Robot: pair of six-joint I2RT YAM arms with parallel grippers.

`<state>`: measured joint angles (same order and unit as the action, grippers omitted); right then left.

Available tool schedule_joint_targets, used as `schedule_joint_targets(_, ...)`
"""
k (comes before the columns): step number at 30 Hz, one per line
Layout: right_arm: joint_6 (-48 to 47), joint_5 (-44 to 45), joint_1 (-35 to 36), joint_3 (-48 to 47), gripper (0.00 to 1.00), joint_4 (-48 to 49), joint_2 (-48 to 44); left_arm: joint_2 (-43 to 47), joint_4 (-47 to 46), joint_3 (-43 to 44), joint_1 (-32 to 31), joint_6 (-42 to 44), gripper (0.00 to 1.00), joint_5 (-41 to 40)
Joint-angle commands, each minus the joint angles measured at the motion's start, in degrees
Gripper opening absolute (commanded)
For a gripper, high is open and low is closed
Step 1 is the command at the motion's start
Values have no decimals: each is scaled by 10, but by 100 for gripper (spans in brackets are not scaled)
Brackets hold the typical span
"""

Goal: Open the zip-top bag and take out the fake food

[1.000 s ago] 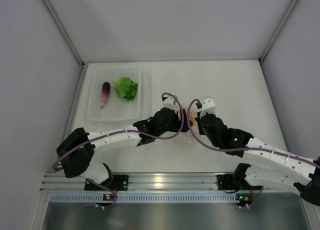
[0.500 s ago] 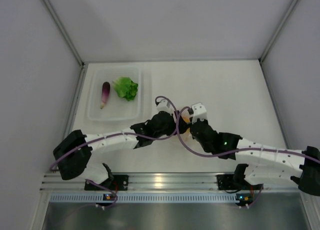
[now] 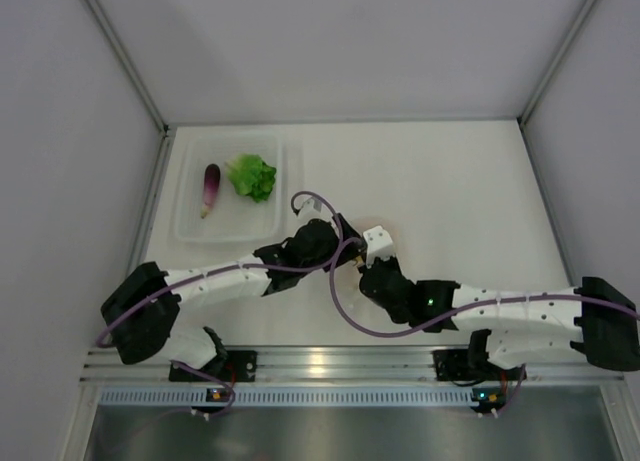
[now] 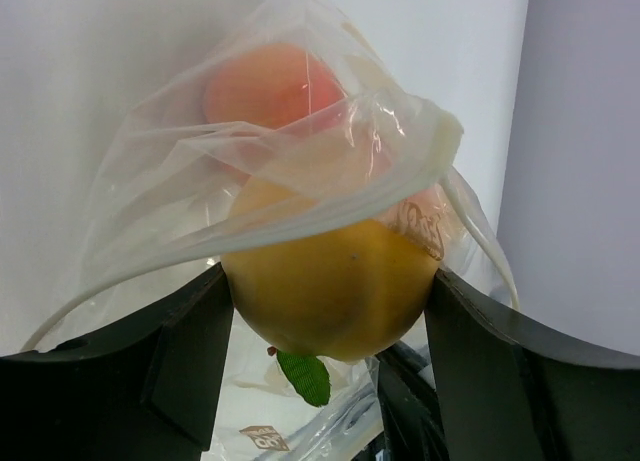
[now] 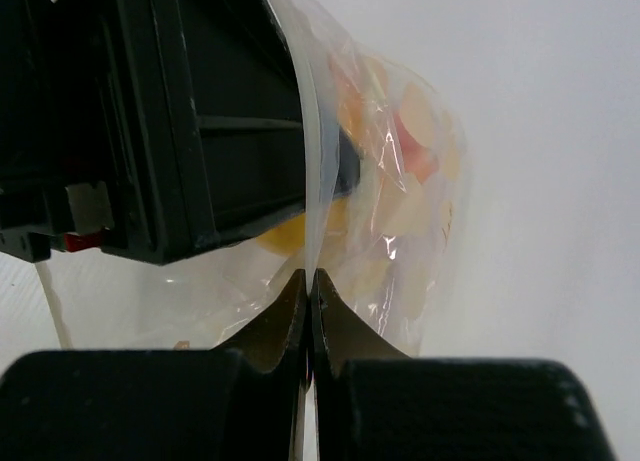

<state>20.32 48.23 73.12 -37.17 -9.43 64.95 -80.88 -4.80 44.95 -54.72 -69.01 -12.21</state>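
Observation:
My left gripper (image 4: 330, 316) is shut on a round orange-yellow fruit (image 4: 330, 281) with a green leaf, at the mouth of the clear zip-top bag (image 4: 170, 181). A second peach-coloured fruit (image 4: 270, 86) lies deeper inside the bag. My right gripper (image 5: 310, 293) is shut on the bag's edge strip, with the bag (image 5: 405, 211) hanging beyond it. In the top view the two grippers (image 3: 345, 246) (image 3: 368, 253) meet at mid-table and hide the bag. The purple eggplant (image 3: 211, 186) and green lettuce (image 3: 252, 176) lie in the tray.
The rigid clear tray (image 3: 190, 229) stands at the back left of the white table. Grey walls close in the left, right and back sides. A metal rail (image 3: 320, 366) runs along the near edge.
Both grippers, with the bag between them, have moved left, the right one also toward the near edge. The tray, eggplant and lettuce have not moved.

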Motion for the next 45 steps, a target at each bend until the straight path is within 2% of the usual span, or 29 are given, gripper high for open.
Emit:
schedule_joint_targets(1,32,34,11,-5,0,14,15,14,-31,29,13,-47,0,39)
schedule_joint_targets(6,52,37,-9,-16,0,-21,26,48,-81,-37,48,-82,0,149)
schedule_joint_targets(9,58,28,-28,-10,0,-17,18,79,-84,-56,60,-83,0,175)
schedule_joint_targets(14,53,-5,-62,-12,0,-10,10,119,-84,-70,66,-63,0,214)
schedule_joint_targets(19,39,-23,-92,-23,0,-16,-8,121,-84,-72,69,-24,0,298)
schedule_joint_targets(22,39,-46,-114,-20,0,-15,-27,134,-84,-72,69,1,0,315)
schedule_joint_targets(25,45,-63,-142,-13,0,-26,-55,168,-56,-72,75,26,0,302)
schedule_joint_targets(30,46,-77,-165,-4,0,-42,-117,246,37,-54,132,84,0,234)
schedule_joint_targets(32,46,-79,-167,-10,0,-60,-134,273,112,-36,155,107,0,194)
schedule_joint_targets(36,45,-89,-167,-15,0,-73,-151,301,211,7,176,169,0,-4)
schedule_joint_targets(38,45,-96,-167,-15,0,-74,-163,298,242,27,197,185,0,-44)
schedule_joint_targets(40,42,-99,-167,-17,0,-77,-167,289,258,45,224,193,0,-48)
schedule_joint_targets(45,40,-103,-167,-17,0,-88,-169,242,264,71,344,216,0,-23)
